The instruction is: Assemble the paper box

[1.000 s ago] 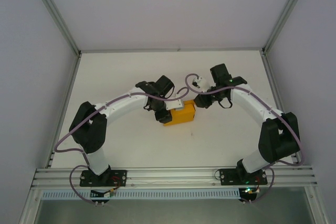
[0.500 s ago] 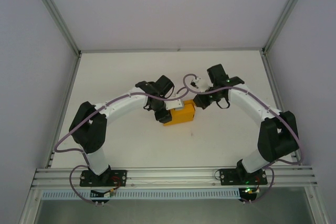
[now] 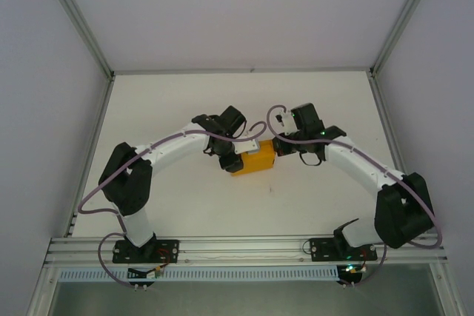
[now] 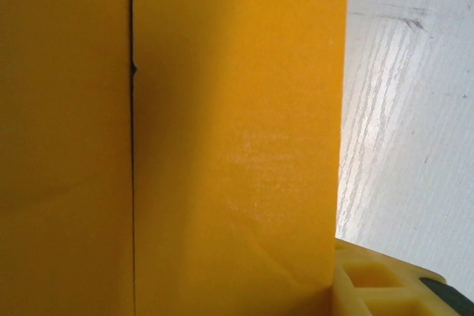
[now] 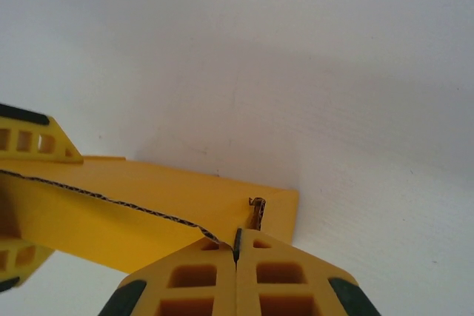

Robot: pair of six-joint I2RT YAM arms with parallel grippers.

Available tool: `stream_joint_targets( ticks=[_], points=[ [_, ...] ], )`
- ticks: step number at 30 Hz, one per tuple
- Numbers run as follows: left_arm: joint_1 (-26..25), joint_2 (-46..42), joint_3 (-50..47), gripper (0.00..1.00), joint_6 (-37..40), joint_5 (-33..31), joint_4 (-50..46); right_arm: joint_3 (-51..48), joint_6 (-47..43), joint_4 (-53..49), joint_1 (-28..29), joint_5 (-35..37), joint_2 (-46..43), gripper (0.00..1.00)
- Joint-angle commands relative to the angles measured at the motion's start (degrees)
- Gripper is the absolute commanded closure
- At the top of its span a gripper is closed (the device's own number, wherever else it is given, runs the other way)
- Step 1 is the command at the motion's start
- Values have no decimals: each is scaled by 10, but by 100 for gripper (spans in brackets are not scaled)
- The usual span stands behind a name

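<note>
White tabletop (image 3: 185,205) carries the paper box (image 3: 255,160) near its middle, folded up and lying between the two arms. The left fingers (image 5: 29,142) straddle its left end, one on each face, clamped on the card. Since a second ago the right arm has swung inward, and the right fingers (image 5: 200,279), pressed together, now meet the box's right end, probably to push a flap home. The box's long axis runs left to right, its right end angled slightly toward the far side.
</note>
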Motion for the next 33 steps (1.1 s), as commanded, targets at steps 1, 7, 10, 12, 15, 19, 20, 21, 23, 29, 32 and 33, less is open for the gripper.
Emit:
stream_joint_targets(
  ticks=[1, 7, 10, 12, 15, 19, 20, 21, 23, 29, 32, 33],
  points=[
    [3, 18, 3, 59, -10, -8, 10, -33, 56, 35, 12, -6, -3, 100],
    [5, 10, -7, 54, -16, -17, 30, -114, -8, 120, 48, 79, -24, 100],
    [8, 9, -5, 51, -23, -17, 35, -132, -14, 147, 58, 85, -24, 100],
    [9, 6, -3, 48, -27, -19, 38, -132, -19, 146, 63, 97, -24, 100],
    [9, -2, -6, 41, -39, -25, 50, -126, -12, 135, 65, 118, -20, 100],
    [10, -25, -14, 0, -71, -41, 71, -123, 5, 131, 73, 137, -25, 100],
    [10, -35, -17, 0, -81, -45, 77, -123, 6, 128, 76, 141, -28, 100],
    [10, -44, -22, 0, -92, -49, 84, -122, 8, 125, 80, 151, -30, 100],
    [11, -70, -35, 0, -123, -64, 103, -117, 18, 115, 90, 176, -31, 100],
    [11, -175, -107, 0, -275, -125, 138, -117, 31, 106, 113, 204, -33, 100],
    [12, -228, -157, 2, -316, -142, 148, -118, 29, 106, 121, 210, -36, 100],
    [12, -239, -165, 10, -325, -144, 146, -118, 27, 106, 122, 211, -38, 100]
  ],
)
